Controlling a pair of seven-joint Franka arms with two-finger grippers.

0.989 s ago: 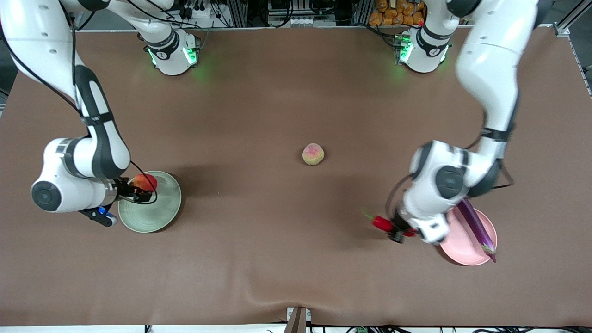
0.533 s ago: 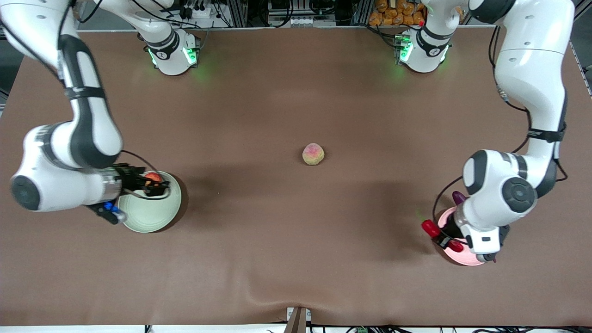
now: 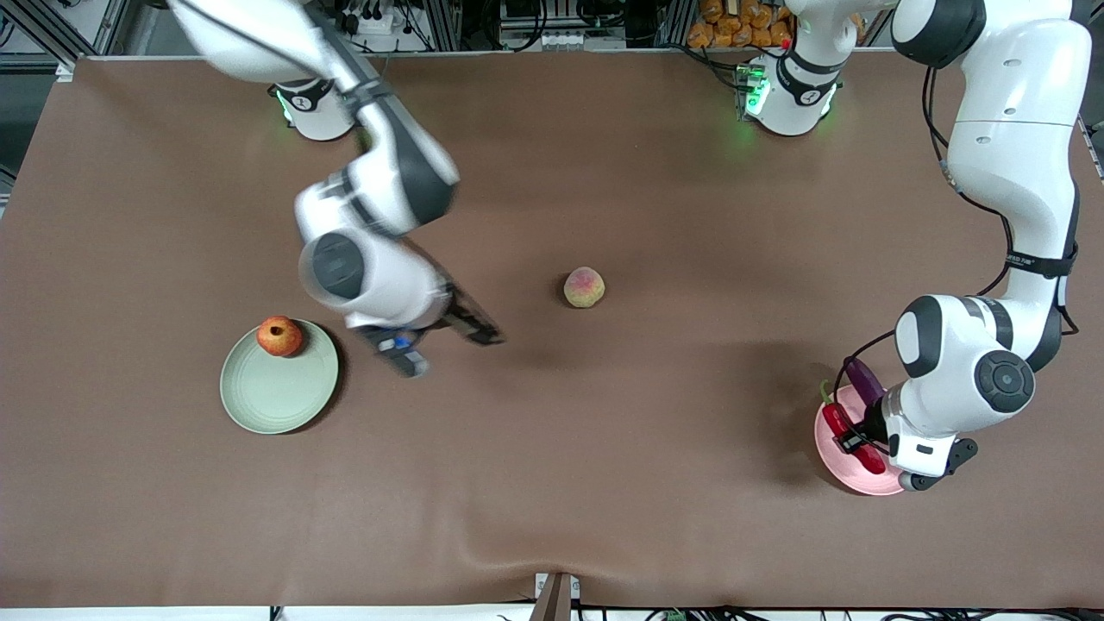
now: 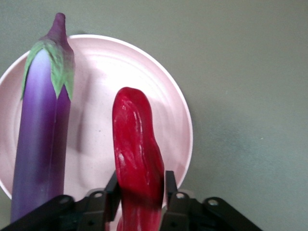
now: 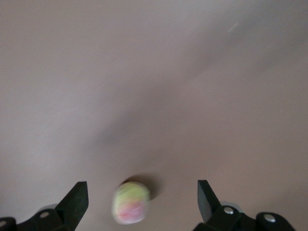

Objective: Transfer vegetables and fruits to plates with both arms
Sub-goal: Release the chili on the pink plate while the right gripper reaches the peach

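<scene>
My left gripper [image 3: 854, 440] is opening around the red chili pepper [image 4: 138, 154] low over the pale pink plate [image 4: 163, 91], beside the purple eggplant [image 4: 41, 130] that lies on the plate. In the front view the chili [image 3: 835, 421] and the eggplant [image 3: 862, 381] show partly under the arm, on the pink plate [image 3: 832, 457]. The pomegranate [image 3: 279, 336] sits at the edge of the pale green plate [image 3: 276, 392]. My right gripper [image 3: 481, 330] is open and empty over the table between the green plate and the peach [image 3: 584, 287]. In the right wrist view the peach [image 5: 130, 203] lies ahead between the open fingers [image 5: 77, 195].
The brown table cover [image 3: 552, 483] has a raised wrinkle near its front edge. The arm bases [image 3: 789, 95] stand at the back edge.
My right gripper let go of the pomegranate on the green plate and swung toward the peach. My left gripper carried the chili from beside the pink plate to over it.
</scene>
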